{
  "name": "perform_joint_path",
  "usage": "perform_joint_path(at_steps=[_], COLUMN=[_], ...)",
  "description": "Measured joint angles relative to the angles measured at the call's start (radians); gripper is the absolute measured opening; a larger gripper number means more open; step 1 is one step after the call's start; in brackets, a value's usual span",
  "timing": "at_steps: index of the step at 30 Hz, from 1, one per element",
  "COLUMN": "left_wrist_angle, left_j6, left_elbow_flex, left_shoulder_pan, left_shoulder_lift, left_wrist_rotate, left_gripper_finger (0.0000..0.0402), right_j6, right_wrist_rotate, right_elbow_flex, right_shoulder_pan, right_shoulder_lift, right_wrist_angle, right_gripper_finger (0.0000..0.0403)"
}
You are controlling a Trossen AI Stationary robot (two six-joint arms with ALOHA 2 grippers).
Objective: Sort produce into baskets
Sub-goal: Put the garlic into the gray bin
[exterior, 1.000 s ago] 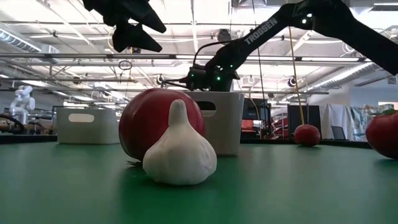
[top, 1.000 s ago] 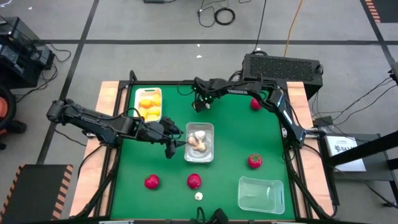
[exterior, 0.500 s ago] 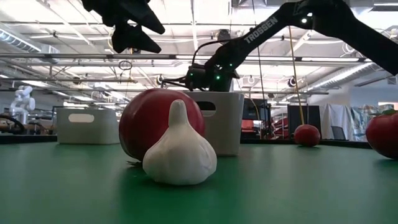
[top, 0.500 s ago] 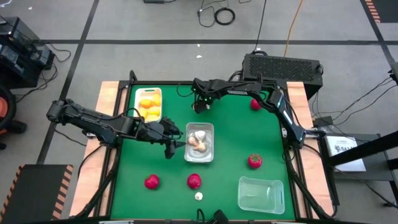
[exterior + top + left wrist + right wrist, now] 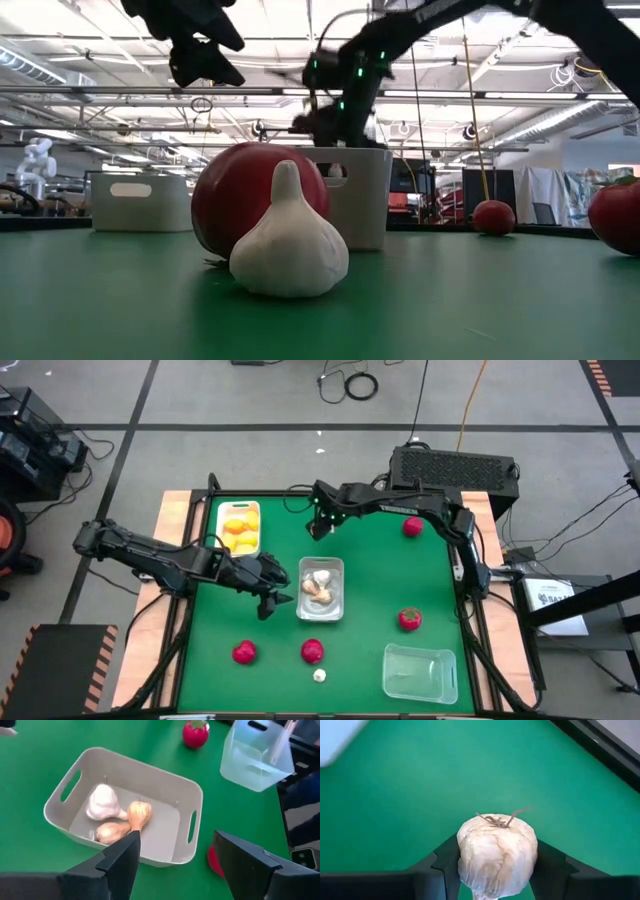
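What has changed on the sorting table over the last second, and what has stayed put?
The right gripper, shut on a garlic bulb, has lifted slightly near the table's far edge. The left gripper, open beside the white basket, has drawn back a little toward the near side. Baskets, tomatoes and lemons have not moved.

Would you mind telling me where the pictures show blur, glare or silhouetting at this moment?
Low view: the right arm is motion-smeared and both arms are dark silhouettes against bright ceiling lights, while the garlic bulb up close is sharp. Right wrist view: the held garlic is sharp. High view: even light, no glare.
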Motion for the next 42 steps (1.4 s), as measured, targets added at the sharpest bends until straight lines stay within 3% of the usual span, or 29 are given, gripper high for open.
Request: perform_joint_path(at_steps=[10, 21, 28, 42], left_wrist_angle=[-0.114, -0.136, -0.127, -0.006], left_j6=[0.095, 0.175, 0.208, 0.245], left_elbow_flex=[0.001, 0.0, 0.0, 0.0], left_shoulder_pan=[-0.028, -0.041, -0.043, -0.043], left_shoulder_lift=[-0.073, -0.076, -0.07, -0.069], left_wrist_rotate=[0.021, 0.077, 0.074, 0.069], left_gripper_finger=[0.0258, 0.0258, 0.0258, 0.0258], right_j6=[0.154, 0.41, 0.54, 0.529], right_wrist_rotate=[0.011, 0.148, 0.202, 0.201], right_elbow_flex=[0.0, 0.0, 0.0, 0.0], right_shoulder_pan=[0.221, 0.449, 0.507, 0.517], right_shoulder_lift=[-0.086, -0.082, -0.079, -0.076], right_wrist_angle=[-0.007, -0.094, -0.122, -0.14], right_gripper_finger=[0.0172, 0.0171, 0.018, 0.027])
